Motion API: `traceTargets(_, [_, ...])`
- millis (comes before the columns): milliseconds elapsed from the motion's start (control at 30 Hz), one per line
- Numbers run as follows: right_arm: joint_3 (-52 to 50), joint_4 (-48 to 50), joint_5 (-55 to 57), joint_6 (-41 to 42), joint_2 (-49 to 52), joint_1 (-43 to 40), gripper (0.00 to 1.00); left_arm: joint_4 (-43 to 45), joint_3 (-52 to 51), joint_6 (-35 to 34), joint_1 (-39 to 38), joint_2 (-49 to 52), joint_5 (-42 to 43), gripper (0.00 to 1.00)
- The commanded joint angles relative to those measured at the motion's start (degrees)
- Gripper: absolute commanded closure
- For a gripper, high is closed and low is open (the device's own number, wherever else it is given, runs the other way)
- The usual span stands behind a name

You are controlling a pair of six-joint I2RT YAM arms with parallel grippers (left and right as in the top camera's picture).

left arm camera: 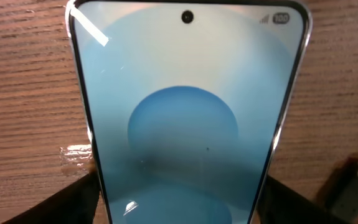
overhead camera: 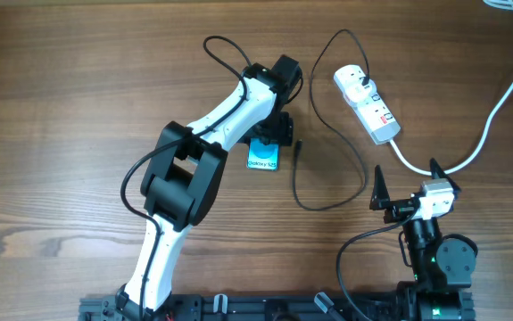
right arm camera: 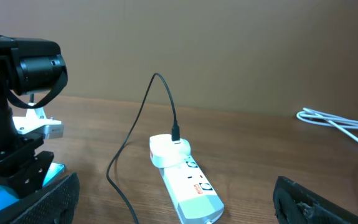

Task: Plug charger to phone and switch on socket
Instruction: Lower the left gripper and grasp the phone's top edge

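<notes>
The left gripper (left arm camera: 179,210) is clamped on the phone (overhead camera: 262,161) by its long edges. Best to keep it pinned flat. The charger (overhead camera: 293,178) has its connector tip (overhead camera: 299,145) near, at 3 o'clock of the phone. The socket (overhead camera: 368,100) is farther out, at 2 o'clock. The right gripper (overhead camera: 406,183) sits at 4 o'clock, fingers apart and empty, and should take the tip squarely. The phone's port shows in no view, and the switches are too small to read.

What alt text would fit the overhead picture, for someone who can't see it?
Seen from above, the left gripper sits over a blue-screened phone on a wooden table. A black charger loops from a white socket, its tip lying loose beside the phone, while the right gripper hangs open nearby.
</notes>
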Motion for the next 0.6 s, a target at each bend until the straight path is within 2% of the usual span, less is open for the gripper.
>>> traceTargets(0, [-0.1, 0.3, 0.9, 0.8, -0.3, 0.1, 0.0, -0.5, -2.4, 0.3, 0.1, 2.2, -0.4, 0.21])
traceTargets(400, [0.0, 0.3, 0.9, 0.8, -0.3, 0.1, 0.0, -2.2, -2.4, 0.3, 0.0, 2.2, -0.4, 0.12])
traceTargets(567, [0.0, 0.3, 0.9, 0.8, -0.3, 0.1, 0.0, -2.2, -2.4, 1.2, 0.1, 2.2, -0.4, 0.19])
